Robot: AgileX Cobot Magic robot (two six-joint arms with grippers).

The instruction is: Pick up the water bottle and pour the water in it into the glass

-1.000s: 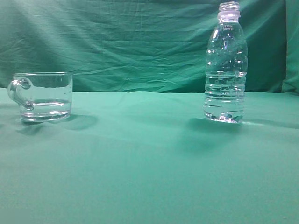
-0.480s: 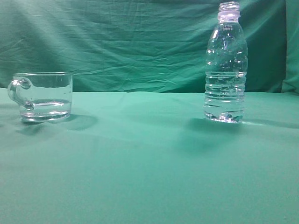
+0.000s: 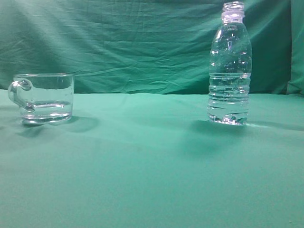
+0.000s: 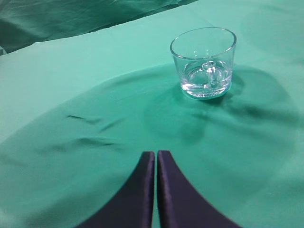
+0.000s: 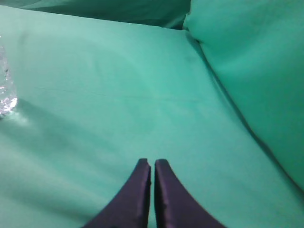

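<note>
Right gripper (image 5: 152, 164) pressed together, empty, above green cloth (image 5: 118, 95). Water bottle (image 5: 5, 90) far off its left, just at frame edge. Left gripper (image 4: 155, 154) likewise closed; glass (image 4: 203, 61) ahead, slightly right.

Step, as judged: nothing grasped yet. Next: spread right fingers, swing left to the bottle.

Bottle (image 3: 229, 66) upright, capless, ribbed, roughly half full of water (image 3: 228, 97).
</note>
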